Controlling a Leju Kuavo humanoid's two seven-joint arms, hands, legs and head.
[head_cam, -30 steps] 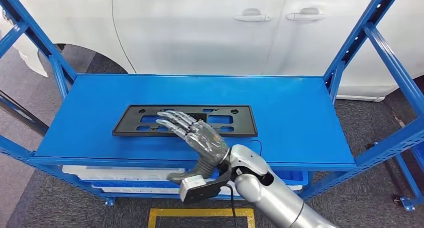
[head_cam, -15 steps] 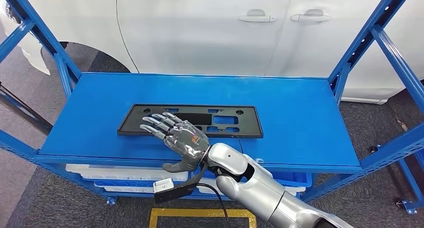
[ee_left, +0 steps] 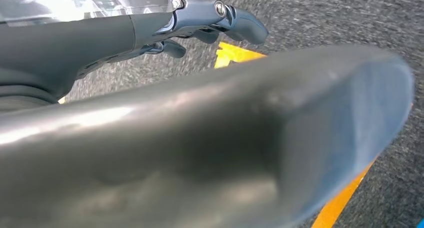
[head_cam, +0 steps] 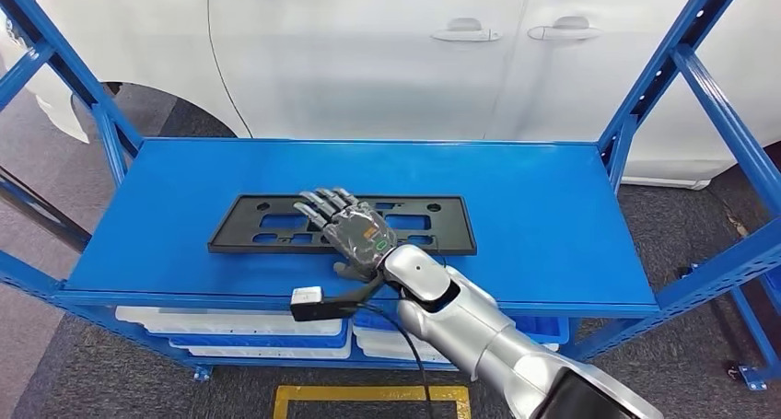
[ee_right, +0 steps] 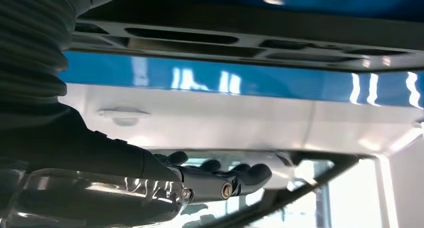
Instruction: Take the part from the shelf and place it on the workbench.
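Note:
The part (head_cam: pixel 230 235) is a flat black rectangular plate with cut-outs, lying on the blue shelf (head_cam: pixel 543 216) left of centre. My right hand (head_cam: pixel 348 227) reaches over the plate's middle, fingers stretched out flat above it and pointing toward the back. Its thumb hangs by the plate's near edge, and nothing is clasped. The right wrist view shows the plate (ee_right: pixel 250 50) close ahead of the hand's dark fingers (ee_right: pixel 235 180), with a gap between them. My left hand (ee_left: pixel 190 128) hangs over grey carpet, thumb and fingers apart, holding nothing.
A white car (head_cam: pixel 368 60) stands just behind the shelf. Blue slanted uprights (head_cam: pixel 645 87) frame both sides. White bins (head_cam: pixel 239 325) sit on the lower level. Yellow floor tape (head_cam: pixel 368 396) marks the carpet in front. A cable and small module (head_cam: pixel 308 301) dangle under my right wrist.
My right hand has moved from the plate's near left part further back over its middle, and the wrist has come in above the shelf's front edge. The plate has stayed put.

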